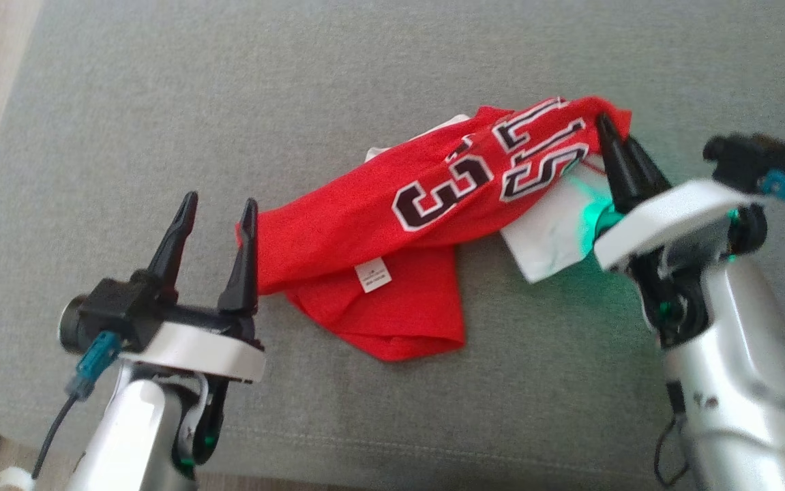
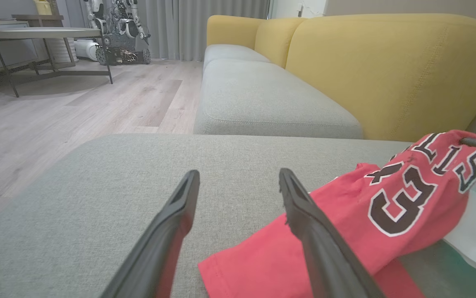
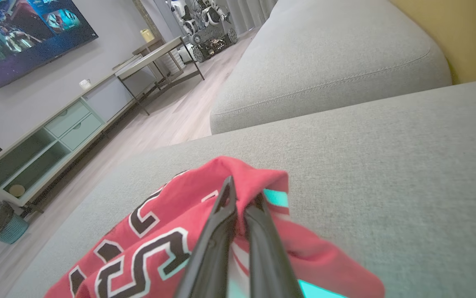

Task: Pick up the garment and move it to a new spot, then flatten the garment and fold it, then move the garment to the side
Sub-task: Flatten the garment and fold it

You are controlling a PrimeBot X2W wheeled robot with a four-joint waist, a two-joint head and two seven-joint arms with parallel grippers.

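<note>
The garment [image 1: 392,204] is a red jersey with black and white lettering and a white part, lying crumpled on the grey couch seat [image 1: 228,102]. My right gripper [image 1: 614,133] is shut on the garment's far right edge, which is lifted off the seat. In the right wrist view its fingers [image 3: 217,231] pinch a raised red fold of the garment [image 3: 204,178]. My left gripper [image 1: 218,204] stands open at the garment's near left corner, apart from the cloth. In the left wrist view the left fingers [image 2: 304,219] hover beside the red hem of the garment [image 2: 370,207].
The grey seat spreads wide to the left and far side. Yellow couch backs [image 2: 386,70] and another grey cushion [image 2: 254,95] lie beyond. Wooden floor [image 2: 76,107], a low table [image 2: 39,35], a parked robot [image 2: 118,29] and a TV cabinet [image 3: 56,136] stand off the seat's edge.
</note>
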